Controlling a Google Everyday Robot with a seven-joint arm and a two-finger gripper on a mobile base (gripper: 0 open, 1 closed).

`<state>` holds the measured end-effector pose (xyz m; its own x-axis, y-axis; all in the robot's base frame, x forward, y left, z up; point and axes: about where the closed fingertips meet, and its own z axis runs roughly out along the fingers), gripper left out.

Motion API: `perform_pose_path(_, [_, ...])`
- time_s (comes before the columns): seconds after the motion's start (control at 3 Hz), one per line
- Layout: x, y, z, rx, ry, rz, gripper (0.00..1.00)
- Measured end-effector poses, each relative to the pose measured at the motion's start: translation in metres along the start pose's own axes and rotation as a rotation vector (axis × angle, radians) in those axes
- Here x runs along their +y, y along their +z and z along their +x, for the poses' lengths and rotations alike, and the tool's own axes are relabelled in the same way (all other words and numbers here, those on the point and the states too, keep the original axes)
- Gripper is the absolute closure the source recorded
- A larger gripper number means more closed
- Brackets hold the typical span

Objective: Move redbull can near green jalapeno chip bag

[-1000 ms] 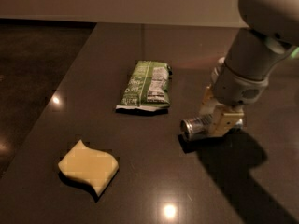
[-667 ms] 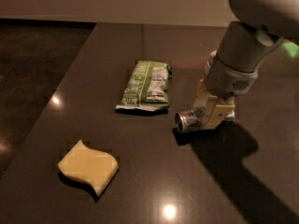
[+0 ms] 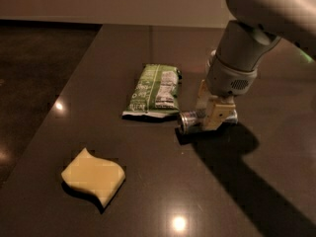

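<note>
Can [image 3: 189,122] held on its side, just beside the near right corner of the chip bag [image 3: 155,90].
The can's long axis is laid left to right, its round end turned towards the bag; its right part is grasped in the gripper [image 3: 209,114], which is starting to open across it from above; only a narrow gap is seen between can and bag; whether the table [image 3: 148,206] is touched cannot be told; the sponge [image 3: 94,176] is set well apart.

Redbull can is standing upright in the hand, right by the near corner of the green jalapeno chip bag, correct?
No. In the camera view the redbull can lies on its side, round end toward the left, not upright. The rest holds: the hand grips it, right by the near corner of the green jalapeno chip bag.
</note>
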<state>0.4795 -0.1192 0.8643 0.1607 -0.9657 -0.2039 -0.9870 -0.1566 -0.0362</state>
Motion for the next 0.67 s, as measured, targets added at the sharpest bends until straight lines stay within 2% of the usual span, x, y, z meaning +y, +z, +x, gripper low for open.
perform_pose_path(0.33, [-0.0085,0.0048,-0.0019,0.007,0.013,-0.005,0.66])
perform_pose_path(0.67, [-0.0173,0.0121,-0.0033,0.02,0.033,-0.005,0.35])
